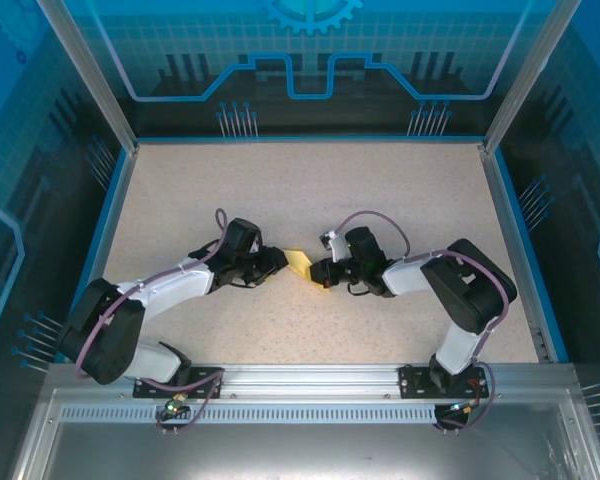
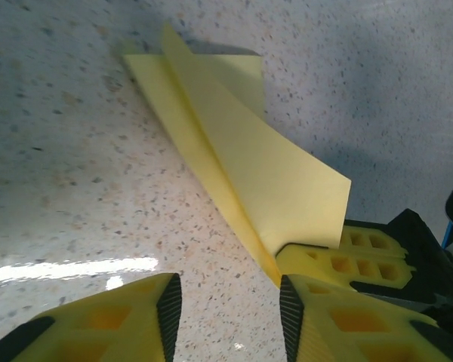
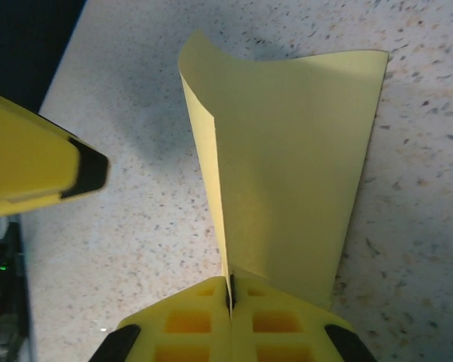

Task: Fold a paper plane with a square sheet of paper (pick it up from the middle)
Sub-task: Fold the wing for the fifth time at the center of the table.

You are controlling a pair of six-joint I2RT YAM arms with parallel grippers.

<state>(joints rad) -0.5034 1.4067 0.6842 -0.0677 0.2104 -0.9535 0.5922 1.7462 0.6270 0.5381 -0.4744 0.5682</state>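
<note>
The square sheet of paper (image 1: 300, 264) is yellow and lies at the table's middle, folded into a narrow pointed paper plane shape with a long centre crease. One flap (image 2: 272, 166) stands up off the table. My right gripper (image 3: 230, 296) is shut on the paper's (image 3: 287, 166) folded edge, holding that flap upright. My left gripper (image 2: 230, 320) is open just short of the pointed end. Bare table shows between its pads (image 2: 170, 313), and the paper's tip sits against the inner edge of its right finger. In the top view the left gripper (image 1: 276, 262) and right gripper (image 1: 323, 272) face each other across the paper.
The speckled beige table (image 1: 310, 190) is ringed by a blue rim and aluminium posts, with blue panels behind. The right gripper's yellow fingers (image 2: 347, 253) sit close beside my left gripper's right finger. A left fingertip (image 3: 41, 166) shows at the left of the right wrist view.
</note>
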